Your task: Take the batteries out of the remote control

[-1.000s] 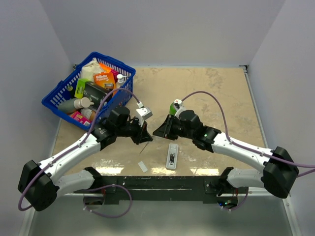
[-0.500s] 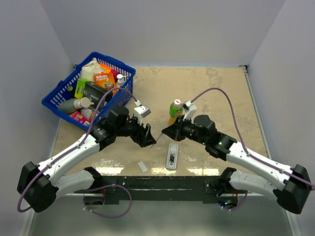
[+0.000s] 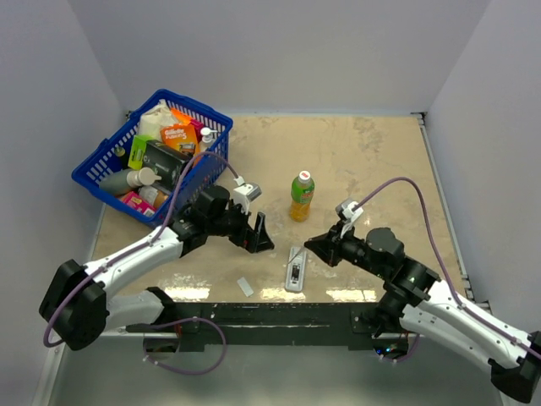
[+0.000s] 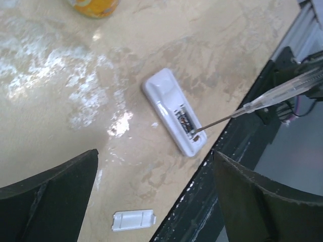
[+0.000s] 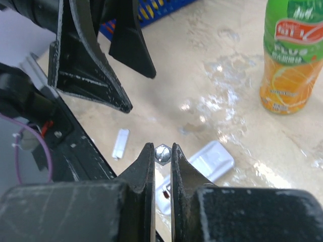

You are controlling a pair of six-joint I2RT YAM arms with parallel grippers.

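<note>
The remote control (image 3: 294,269) lies near the table's front edge, its dark recess (image 4: 184,120) facing up; I cannot make out the batteries inside it. My right gripper (image 3: 309,244) (image 5: 162,149) is shut on the handle of a long thin grey stick (image 4: 262,100). The stick's tip hangs above the remote. Left of the remote, my left gripper (image 3: 259,233) (image 4: 156,196) hangs above the table, open and empty. The remote (image 5: 214,160) shows below the right fingers.
A small flat white piece (image 3: 245,286) (image 4: 132,220) lies by the front edge, left of the remote. A green bottle (image 3: 301,195) stands upright behind the remote. A blue basket (image 3: 95,167) full of goods sits at the back left. The black front rail (image 3: 279,313) runs close by.
My left gripper has opened and let go of the stick. My right gripper has shut on it and drawn back to the right and nearer, away from the bottle.
</note>
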